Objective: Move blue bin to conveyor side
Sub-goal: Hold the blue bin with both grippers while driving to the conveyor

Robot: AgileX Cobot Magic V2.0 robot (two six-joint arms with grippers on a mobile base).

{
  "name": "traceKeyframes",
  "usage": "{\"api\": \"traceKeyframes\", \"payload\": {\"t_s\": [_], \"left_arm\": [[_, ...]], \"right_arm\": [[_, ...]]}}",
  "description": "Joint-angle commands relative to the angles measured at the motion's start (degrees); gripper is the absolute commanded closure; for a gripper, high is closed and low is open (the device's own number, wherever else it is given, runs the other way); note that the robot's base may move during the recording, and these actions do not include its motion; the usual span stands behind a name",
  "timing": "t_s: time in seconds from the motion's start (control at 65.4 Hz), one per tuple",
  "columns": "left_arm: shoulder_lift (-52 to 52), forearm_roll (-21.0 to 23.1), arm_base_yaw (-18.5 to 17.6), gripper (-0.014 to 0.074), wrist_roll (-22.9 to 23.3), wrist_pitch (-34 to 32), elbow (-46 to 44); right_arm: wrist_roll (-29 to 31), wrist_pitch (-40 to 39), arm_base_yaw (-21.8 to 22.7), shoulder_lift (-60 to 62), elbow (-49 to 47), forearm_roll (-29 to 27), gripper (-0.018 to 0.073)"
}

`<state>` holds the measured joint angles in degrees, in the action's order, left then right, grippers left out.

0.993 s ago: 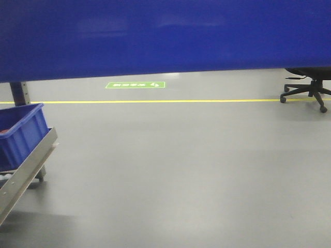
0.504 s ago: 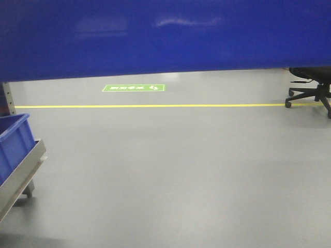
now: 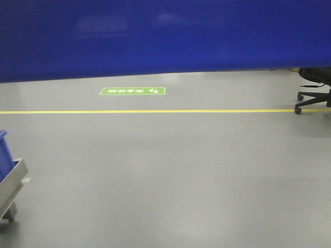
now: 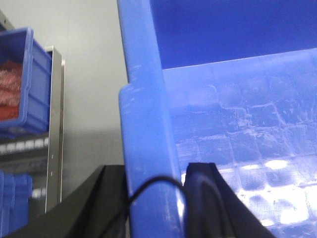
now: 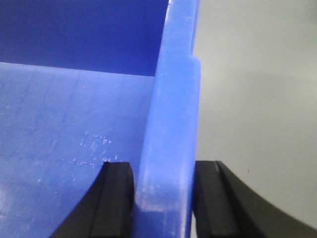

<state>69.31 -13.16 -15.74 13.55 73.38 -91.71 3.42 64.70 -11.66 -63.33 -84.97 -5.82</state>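
The blue bin (image 3: 165, 36) is held up in front of the front camera and fills the top of that view. My left gripper (image 4: 154, 191) is shut on the bin's left rim (image 4: 143, 124), one finger outside and one inside the wall. My right gripper (image 5: 163, 193) is shut on the bin's right rim (image 5: 171, 124) in the same way. The bin's inside floor (image 4: 247, 148) is bare. The conveyor is out of view.
Grey floor with a yellow line (image 3: 155, 111) and a green floor sign (image 3: 133, 91). An office chair base (image 3: 313, 95) stands far right. A steel rack edge (image 3: 10, 186) with another blue crate (image 4: 22, 84) holding red packets is at the left.
The view has moved forward: the rack and its blue crate slid toward the left edge, the chair moved toward the right edge. The bin stays held in both grippers.
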Motion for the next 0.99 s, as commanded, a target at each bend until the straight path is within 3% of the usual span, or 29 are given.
{"api": "traceKeyframes", "payload": {"t_s": [0.0, 0.978], "left_arm": [[-1.0, -0.3, -0.6, 0.0605, -1.0, -4.8, -0.7], [-1.0, -0.7, -0.6, 0.0605, -1.0, -5.1, -0.7]], "right_arm": [[1.1, -6.0, 0.0, 1.1, -0.8, -0.2, 0.0637], [1.1, -6.0, 0.0, 1.1, -0.8, -0.2, 0.0637]]}}
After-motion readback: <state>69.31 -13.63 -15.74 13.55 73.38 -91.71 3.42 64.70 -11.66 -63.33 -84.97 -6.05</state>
